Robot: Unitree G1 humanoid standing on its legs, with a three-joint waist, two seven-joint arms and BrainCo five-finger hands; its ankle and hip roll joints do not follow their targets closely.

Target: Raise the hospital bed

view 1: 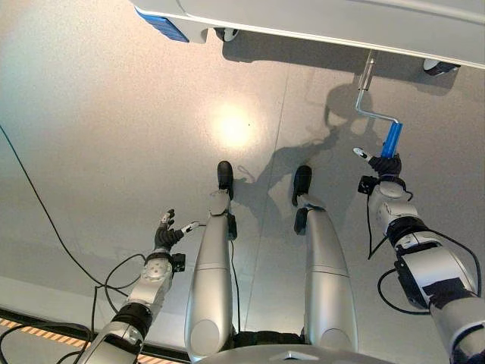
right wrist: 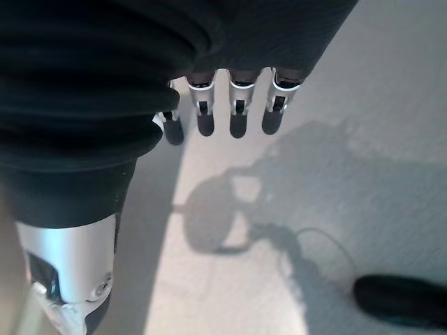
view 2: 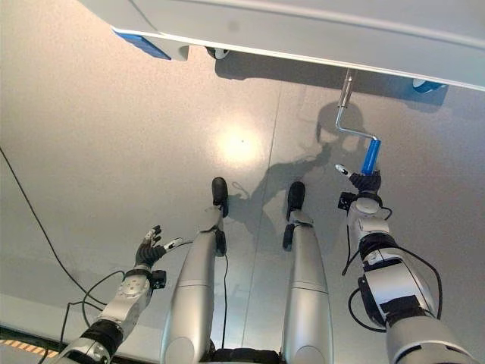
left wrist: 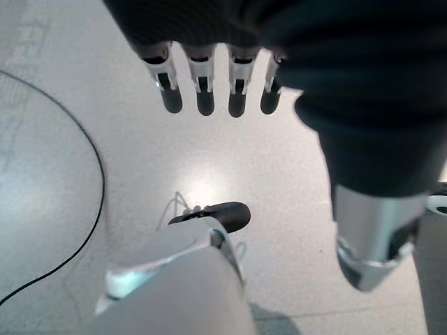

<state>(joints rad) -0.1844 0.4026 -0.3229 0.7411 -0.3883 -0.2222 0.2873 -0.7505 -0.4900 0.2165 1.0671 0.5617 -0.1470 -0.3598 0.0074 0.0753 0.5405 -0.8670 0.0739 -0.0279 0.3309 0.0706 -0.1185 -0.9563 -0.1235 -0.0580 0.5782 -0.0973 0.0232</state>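
Observation:
The hospital bed's grey frame [view 1: 341,19] runs along the far edge of the eye views. A metal crank [view 1: 366,74] hangs from its underside at the right and ends in a blue handle [view 1: 392,139], which also shows in the right eye view [view 2: 370,157]. My right hand [view 1: 385,168] sits just below the blue handle, with its thumb sticking out to the left. In the right wrist view its fingers [right wrist: 237,105] are straight and hold nothing, with bare floor past them. My left hand [view 1: 165,236] hangs open low at the left, its fingers [left wrist: 202,84] straight over the floor.
Two bed casters [view 1: 226,33] [view 1: 439,67] stand on the grey floor under the frame. A blue corner piece [view 1: 163,25] marks the bed's left end. A yellow-and-black striped strip [view 1: 30,326] runs along the floor at the near left.

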